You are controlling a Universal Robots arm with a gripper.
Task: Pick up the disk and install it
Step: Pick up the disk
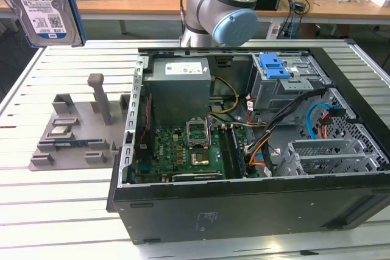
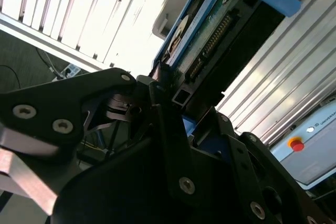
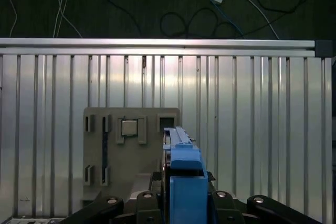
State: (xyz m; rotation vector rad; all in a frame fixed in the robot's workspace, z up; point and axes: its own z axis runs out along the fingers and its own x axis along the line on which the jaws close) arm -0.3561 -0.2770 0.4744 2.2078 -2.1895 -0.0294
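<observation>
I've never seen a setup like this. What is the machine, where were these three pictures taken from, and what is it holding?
The grey-and-blue machine is a robot arm. One picture comes from a camera off the arm: it shows a slatted metal table carrying an open computer case, with a grey holder block toward the exterior view's left. The other two come from cameras near the arm's wrist, looking past its gripper. The gripper is shut on the disk, a silver hard drive in a blue frame, held above the table.

1 disk (image 1: pixel 42 7); 1 open computer case (image 1: pixel 244 211); 1 grey holder plate (image 1: pixel 47 151); 1 power supply (image 1: pixel 180 89).
</observation>
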